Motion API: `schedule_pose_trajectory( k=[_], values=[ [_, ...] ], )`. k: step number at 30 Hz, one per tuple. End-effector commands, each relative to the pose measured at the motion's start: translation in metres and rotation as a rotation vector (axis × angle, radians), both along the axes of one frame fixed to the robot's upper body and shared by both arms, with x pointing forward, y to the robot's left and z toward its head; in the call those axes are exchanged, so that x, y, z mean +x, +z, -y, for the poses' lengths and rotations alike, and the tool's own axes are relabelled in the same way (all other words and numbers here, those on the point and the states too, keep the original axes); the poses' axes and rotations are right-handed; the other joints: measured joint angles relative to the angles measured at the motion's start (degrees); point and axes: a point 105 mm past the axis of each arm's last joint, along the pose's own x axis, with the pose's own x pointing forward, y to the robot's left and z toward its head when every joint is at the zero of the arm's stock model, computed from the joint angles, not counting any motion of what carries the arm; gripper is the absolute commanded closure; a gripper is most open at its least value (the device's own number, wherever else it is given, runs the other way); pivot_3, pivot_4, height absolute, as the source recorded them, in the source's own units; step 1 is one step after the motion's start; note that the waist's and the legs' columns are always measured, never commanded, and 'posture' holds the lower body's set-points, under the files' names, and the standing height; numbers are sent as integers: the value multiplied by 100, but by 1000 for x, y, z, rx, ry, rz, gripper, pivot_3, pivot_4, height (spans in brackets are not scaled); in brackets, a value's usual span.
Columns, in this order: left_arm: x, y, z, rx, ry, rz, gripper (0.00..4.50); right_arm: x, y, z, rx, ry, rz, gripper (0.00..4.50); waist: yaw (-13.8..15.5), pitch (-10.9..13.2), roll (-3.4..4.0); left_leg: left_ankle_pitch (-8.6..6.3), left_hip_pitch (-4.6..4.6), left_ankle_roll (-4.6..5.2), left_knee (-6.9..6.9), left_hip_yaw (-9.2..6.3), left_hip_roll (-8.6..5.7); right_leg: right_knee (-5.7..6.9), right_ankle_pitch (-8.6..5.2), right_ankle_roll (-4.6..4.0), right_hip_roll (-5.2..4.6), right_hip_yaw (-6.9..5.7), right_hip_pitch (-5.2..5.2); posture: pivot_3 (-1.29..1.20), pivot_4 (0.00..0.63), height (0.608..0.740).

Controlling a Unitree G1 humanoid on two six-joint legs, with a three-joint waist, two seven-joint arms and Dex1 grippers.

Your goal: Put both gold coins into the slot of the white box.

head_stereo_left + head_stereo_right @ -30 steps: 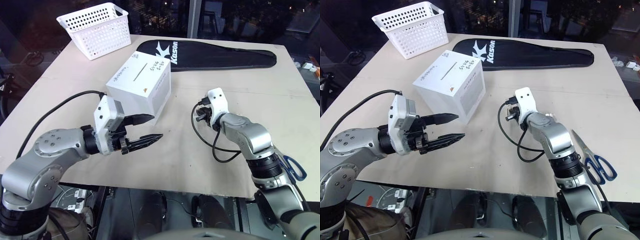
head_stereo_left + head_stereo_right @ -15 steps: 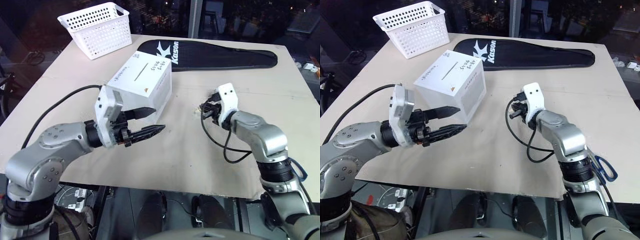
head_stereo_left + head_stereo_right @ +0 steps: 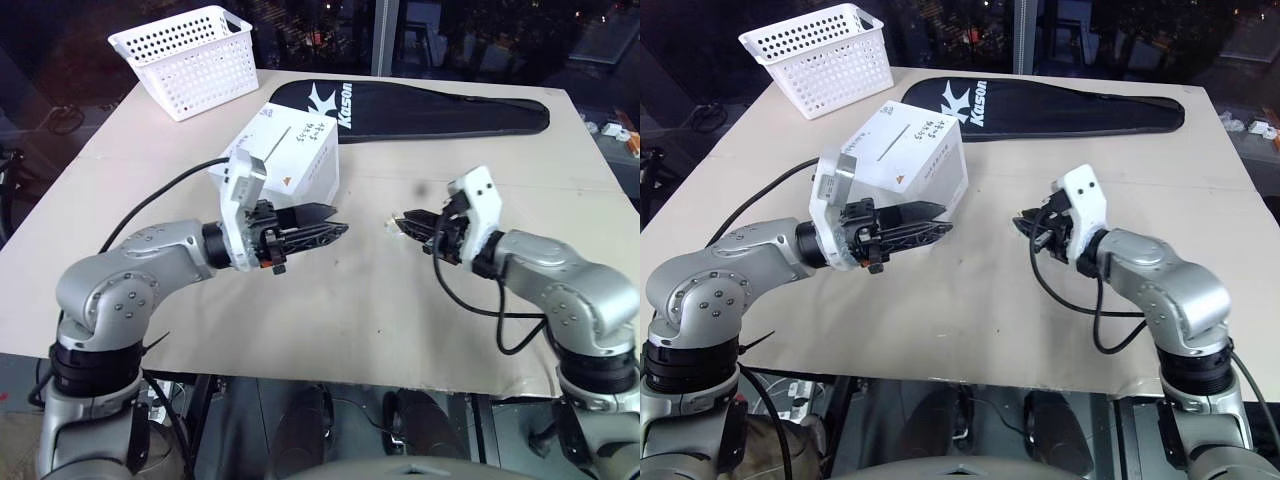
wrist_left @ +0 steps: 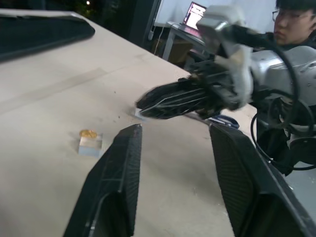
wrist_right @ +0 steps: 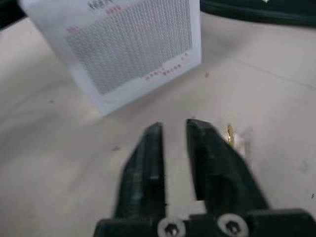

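Note:
The white box (image 3: 290, 165) stands tilted on the table, its thin dark slot (image 3: 279, 140) on the upper face. One gold coin (image 4: 89, 133) lies on a small clear holder (image 4: 91, 144) on the table. In the right wrist view the same coin (image 5: 230, 134) sits just beside one finger (image 5: 210, 153). My right gripper (image 3: 396, 222) hovers low over the table, its fingers a narrow gap apart with nothing between them. My left gripper (image 3: 338, 218) is open and empty in front of the box. It points at the right gripper across a short gap.
A white perforated basket (image 3: 190, 55) stands at the far left corner. A long black racket case (image 3: 440, 105) lies along the far edge. Blue scissor handles (image 4: 224, 121) lie behind my right arm. A person (image 4: 291, 19) sits beyond the table.
My right gripper has turned from pointing down at the table to pointing sideways, and its fingers have parted slightly. My left gripper has swung in towards it, with its fingers closer together than before.

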Motion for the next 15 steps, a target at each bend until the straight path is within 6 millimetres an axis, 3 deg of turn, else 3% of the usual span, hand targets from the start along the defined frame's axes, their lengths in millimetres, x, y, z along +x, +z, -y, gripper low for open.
schedule_pose_trajectory(
  k=[1, 2, 5, 8, 15],
  values=[
    [-7, 7, 0, 27, -8, 71, 2331, 24, -5, 2, -92, -112, 81, 2570, 8, 0, 0, 0, -1, 0, 0, 1, 0, 0, 0, 0, -1, 1, 0, 0, 150, 740],
    [-9, 6, -1, 40, -5, 81, 2331, 29, -8, 0, -82, -129, 71, 2570, 14, 0, 0, 0, -2, 0, 1, 1, -2, -1, 0, 0, -1, 1, 0, 0, 150, 740],
    [-12, 4, -2, 63, 5, 101, 2331, 37, -13, -4, -75, -145, 48, 3156, 20, 0, 1, 0, -4, 0, 1, 3, -2, -3, 1, 0, -2, 0, -1, 0, 150, 740],
    [-15, 2, -4, 86, 10, 118, 2331, 42, -17, -7, -84, -148, 35, 4466, 20, 0, 0, 0, -5, 0, 1, 2, -2, -3, 1, 0, -3, 0, -1, 0, 150, 740],
    [-20, -3, -11, 99, 26, 128, 2331, 51, -19, -4, -100, -169, 29, 4466, 21, 1, 1, 0, -4, 0, 0, 1, -1, -3, 1, -1, -5, -1, -1, 0, 150, 740]
  ],
)
